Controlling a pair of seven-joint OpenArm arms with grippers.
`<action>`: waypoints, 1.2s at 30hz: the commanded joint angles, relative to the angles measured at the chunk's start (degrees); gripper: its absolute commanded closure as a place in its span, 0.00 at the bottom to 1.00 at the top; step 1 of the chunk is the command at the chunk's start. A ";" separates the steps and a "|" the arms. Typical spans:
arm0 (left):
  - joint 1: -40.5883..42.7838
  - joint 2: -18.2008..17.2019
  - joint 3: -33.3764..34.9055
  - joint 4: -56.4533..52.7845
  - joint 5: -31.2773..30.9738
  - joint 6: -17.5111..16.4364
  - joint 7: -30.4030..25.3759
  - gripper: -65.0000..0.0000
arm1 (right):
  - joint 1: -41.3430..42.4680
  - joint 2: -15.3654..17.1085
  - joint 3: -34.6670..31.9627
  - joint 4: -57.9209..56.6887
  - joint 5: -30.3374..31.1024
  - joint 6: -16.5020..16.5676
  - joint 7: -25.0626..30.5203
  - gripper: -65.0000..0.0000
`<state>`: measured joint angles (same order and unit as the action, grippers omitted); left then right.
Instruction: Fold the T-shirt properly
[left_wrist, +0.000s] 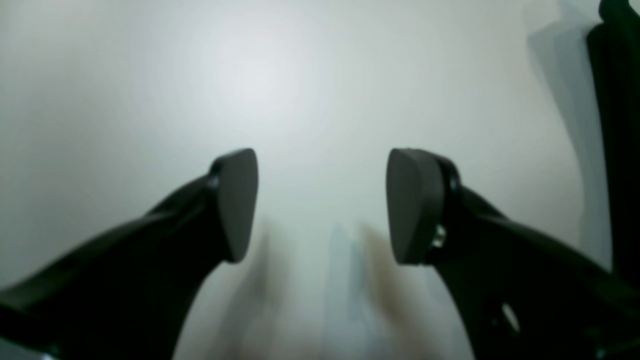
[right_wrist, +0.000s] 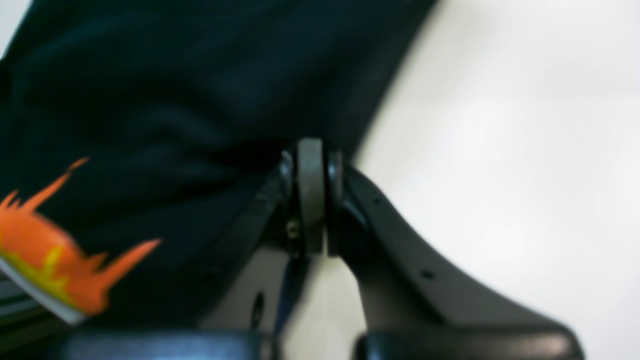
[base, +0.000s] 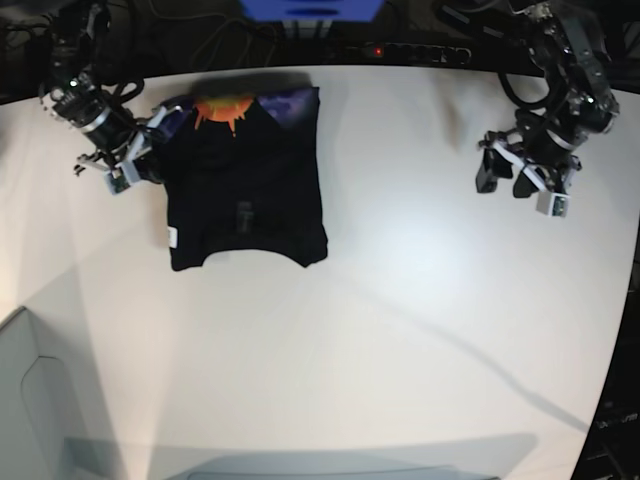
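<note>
The black T-shirt (base: 245, 180) lies partly folded on the white table (base: 400, 300) at the far left, with its orange-and-purple print (base: 222, 107) showing at the far edge and a small white label (base: 171, 236) at its near left. My right gripper (base: 148, 152) is at the shirt's left edge. In the right wrist view it (right_wrist: 310, 195) is shut and empty above the black cloth (right_wrist: 175, 100); the orange print (right_wrist: 45, 250) shows at lower left. My left gripper (base: 518, 180) hovers at the far right, away from the shirt. In the left wrist view it (left_wrist: 322, 205) is open and empty over bare table.
A blue box (base: 310, 8), cables and a power strip (base: 420, 50) lie beyond the table's far edge. A grey panel (base: 30, 400) stands at the near left corner. The table's right edge (base: 625, 300) curves close to my left arm.
</note>
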<state>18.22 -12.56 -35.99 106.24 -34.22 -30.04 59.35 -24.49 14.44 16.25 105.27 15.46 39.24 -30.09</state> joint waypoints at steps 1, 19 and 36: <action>-0.24 -0.15 -1.77 1.06 -0.90 -0.16 -1.02 0.40 | -1.05 0.20 0.85 2.46 1.20 0.76 1.65 1.00; 8.90 -4.10 -28.94 1.06 -0.29 -0.07 6.10 0.98 | -13.71 -9.12 31.09 7.21 -0.91 0.76 0.94 1.00; 31.67 -7.00 -4.41 -24.79 20.72 0.11 -17.02 1.00 | -21.80 -4.19 18.69 -11.78 -12.17 0.76 -5.30 1.00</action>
<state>48.99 -18.72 -39.59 80.75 -13.39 -30.17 42.11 -45.45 9.26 34.15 92.77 3.60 39.22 -35.20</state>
